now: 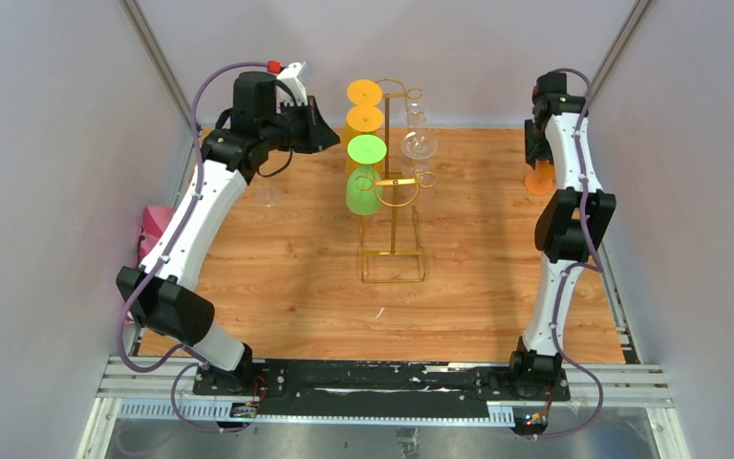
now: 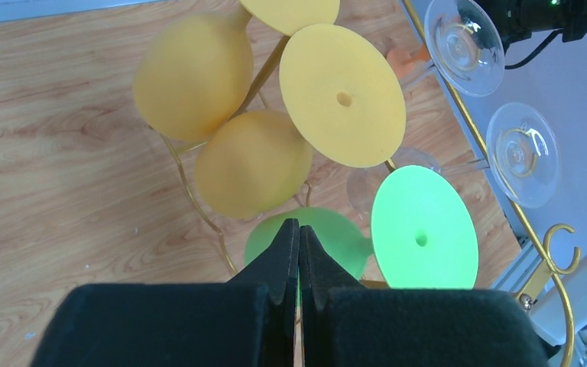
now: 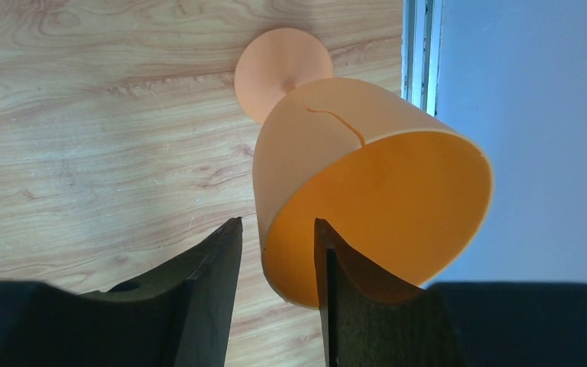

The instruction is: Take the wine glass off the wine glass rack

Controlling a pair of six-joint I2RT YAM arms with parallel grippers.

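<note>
The gold wire wine glass rack (image 1: pixel 394 226) stands mid-table. Two yellow glasses (image 1: pixel 364 105), a green one (image 1: pixel 363 189) and clear ones (image 1: pixel 419 143) hang upside down from it. My left gripper (image 2: pixel 299 223) is shut on nothing, hovering at the rack's left side just above the green glass (image 2: pixel 420 229). An orange wine glass (image 3: pixel 367 191) stands upright on the table at the far right (image 1: pixel 539 180). My right gripper (image 3: pixel 275 223) is open over it. One finger is inside the bowl and the other outside, with a gap to the wall.
A clear glass (image 1: pixel 268 195) stands on the table left of the rack, under the left arm. A pink object (image 1: pixel 156 225) lies at the table's left edge. The orange glass sits close to the right rail (image 3: pixel 420 46) and wall.
</note>
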